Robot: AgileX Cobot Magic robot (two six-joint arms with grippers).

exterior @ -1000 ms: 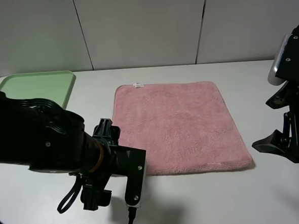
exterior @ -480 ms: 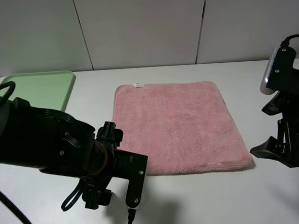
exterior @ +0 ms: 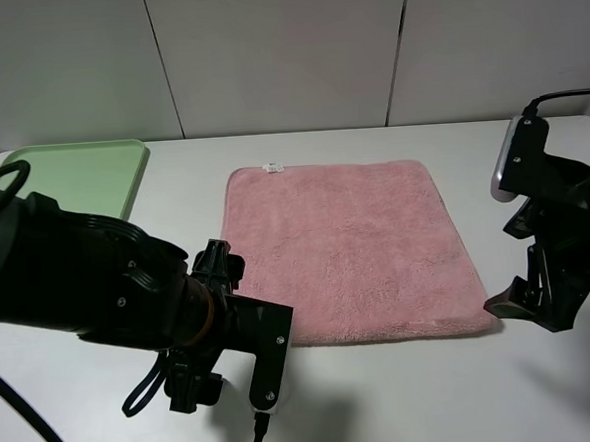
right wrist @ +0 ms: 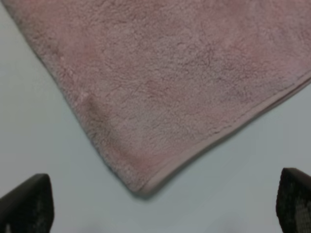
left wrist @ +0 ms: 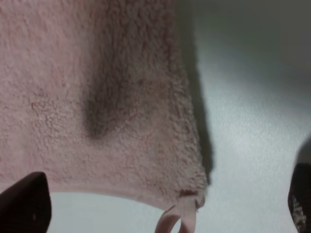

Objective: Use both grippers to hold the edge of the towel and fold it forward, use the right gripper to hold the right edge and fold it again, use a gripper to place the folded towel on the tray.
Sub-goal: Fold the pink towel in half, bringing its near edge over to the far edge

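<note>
Lying flat and unfolded on the pale grey worktop (exterior: 406,395), a square, fluffy dusty-pink terry towel (exterior: 349,250) fills the middle of the high view. A small white label (exterior: 271,167) sticks out from its far edge near the left corner; any writing on it is too small to read. A thin, slightly darker stitched hem (right wrist: 233,127) runs along the border. At the near left corner, a small pink fabric loop (left wrist: 177,221) pokes out, cut off by the edge of the left wrist picture.

The left hand (left wrist: 160,201) hovers over that looped corner. Its two dark fingers (left wrist: 24,204) sit at opposite sides of the wrist view, spread wide apart and gripping nothing. From the high camera, the bulky black arm carrying it covers this corner of the towel.

The right hand (right wrist: 160,201) hangs over the near right corner. Its black fingertips (right wrist: 26,204) are likewise spread wide, with bare worktop between them and nothing held. Whether the left hand touches the worktop cannot be told. The right arm, with a pale grey box near its wrist, is partly cut off by the picture's edge.

A flat light-green plastic tray (exterior: 77,174) with rounded corners rests at the far left, well apart from the towel, its near part hidden behind the left arm.
</note>
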